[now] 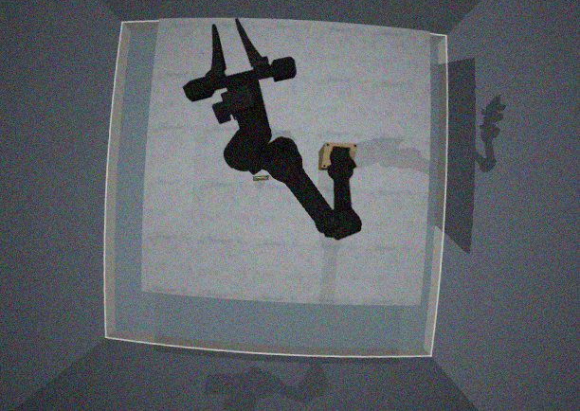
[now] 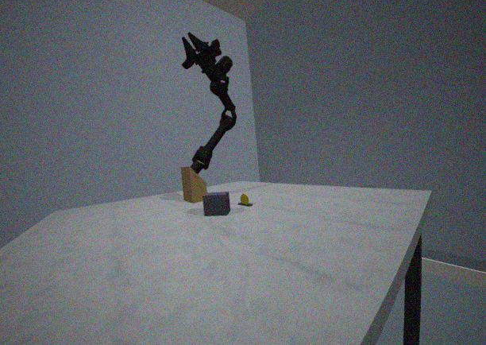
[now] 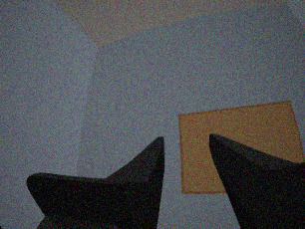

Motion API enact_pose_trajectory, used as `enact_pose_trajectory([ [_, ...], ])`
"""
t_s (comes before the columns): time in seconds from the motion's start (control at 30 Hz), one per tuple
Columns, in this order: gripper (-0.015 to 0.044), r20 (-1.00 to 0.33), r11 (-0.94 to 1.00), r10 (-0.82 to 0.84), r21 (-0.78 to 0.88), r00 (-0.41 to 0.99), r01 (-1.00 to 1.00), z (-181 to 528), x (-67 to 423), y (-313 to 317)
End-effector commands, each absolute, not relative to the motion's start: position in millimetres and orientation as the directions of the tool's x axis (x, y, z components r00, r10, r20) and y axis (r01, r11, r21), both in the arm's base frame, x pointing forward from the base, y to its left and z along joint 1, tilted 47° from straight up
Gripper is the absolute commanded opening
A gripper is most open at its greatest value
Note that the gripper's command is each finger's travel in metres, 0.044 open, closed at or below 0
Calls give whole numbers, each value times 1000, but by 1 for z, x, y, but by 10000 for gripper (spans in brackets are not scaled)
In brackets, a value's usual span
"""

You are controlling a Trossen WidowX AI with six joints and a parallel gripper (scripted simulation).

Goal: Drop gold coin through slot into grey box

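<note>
The gold coin (image 2: 244, 199) stands on edge in its dark-green holder (image 2: 244, 204) on the table (image 2: 238, 265), just right of the grey box (image 2: 216, 203) in the exterior view and apart from it. Left to right in that view: the tan mounting block (image 2: 193, 185) stands behind and slightly left of the grey box, then the box, then the coin. The arm (image 2: 218, 110) rises from the block, well above the box. The gripper (image 2: 190, 44) is high overhead, pointed upward and away from the table, its fingers partly closed with a gap between them and nothing held. From above, the coin (image 1: 261, 178) shows as a thin sliver just below the arm's wrist; the box is hidden under the arm. In the wrist view, the fingertips frame only wall and an orange panel (image 3: 239, 143).
</note>
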State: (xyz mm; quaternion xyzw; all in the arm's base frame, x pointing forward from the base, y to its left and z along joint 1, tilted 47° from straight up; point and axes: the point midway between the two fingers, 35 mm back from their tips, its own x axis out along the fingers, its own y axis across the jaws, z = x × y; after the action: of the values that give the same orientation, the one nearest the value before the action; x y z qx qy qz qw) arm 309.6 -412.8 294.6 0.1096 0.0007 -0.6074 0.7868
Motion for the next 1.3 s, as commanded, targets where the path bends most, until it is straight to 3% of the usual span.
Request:
enact_pose_trajectory([
  [0.0,161,-214,340,-910,109,356,934,273,334,-396],
  [0.27,161,-513,691,-623,-6,591,723,194,399,-309],
  [0.53,161,-755,921,-207,64,622,384,126,423,-196],
  [0.87,161,-866,933,341,360,367,-15,71,390,-48],
  [1.1,161,-768,772,634,619,97,-142,72,339,48],
  [1.27,161,-679,669,733,729,-34,-144,76,311,82],
])
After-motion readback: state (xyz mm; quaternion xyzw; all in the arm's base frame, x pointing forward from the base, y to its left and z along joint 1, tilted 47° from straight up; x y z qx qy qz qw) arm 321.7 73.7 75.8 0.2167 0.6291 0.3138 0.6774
